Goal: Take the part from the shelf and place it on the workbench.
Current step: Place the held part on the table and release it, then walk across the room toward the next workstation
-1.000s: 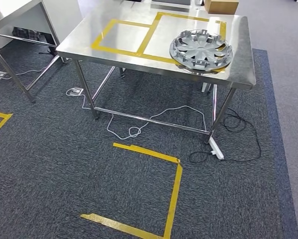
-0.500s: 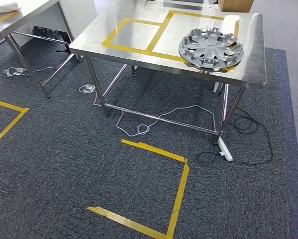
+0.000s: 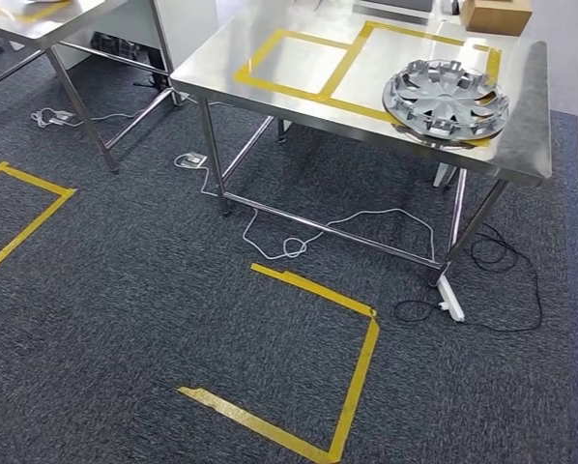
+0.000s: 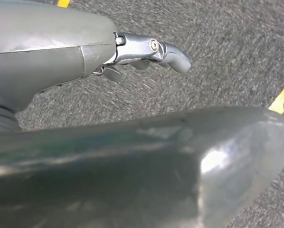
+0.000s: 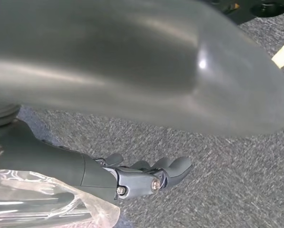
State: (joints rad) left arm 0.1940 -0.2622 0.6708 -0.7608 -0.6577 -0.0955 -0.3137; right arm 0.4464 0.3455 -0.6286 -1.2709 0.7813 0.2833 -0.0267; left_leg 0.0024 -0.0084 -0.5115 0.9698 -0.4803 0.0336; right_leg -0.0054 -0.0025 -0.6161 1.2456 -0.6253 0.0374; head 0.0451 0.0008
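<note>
A silver wheel cover (image 3: 447, 97) lies flat on the steel workbench (image 3: 213, 60), near its right end and partly over a yellow taped square. My left hand (image 4: 147, 50) hangs over the dark carpet with its fingers stretched out and nothing in them. My right hand (image 5: 147, 175) also hangs above the carpet, fingers extended and slightly bent, holding nothing.
A second steel table (image 3: 45, 14) stands at the far left. A cardboard box (image 3: 496, 14) sits on the workbench's far right corner. White and black cables (image 3: 293, 246) and a power strip (image 3: 452, 302) lie under the bench. Yellow tape (image 3: 359, 377) marks the carpet.
The camera has turned, so the workbench and floor tape have slid rightward in the picture. The wheel cover keeps its place on the bench.
</note>
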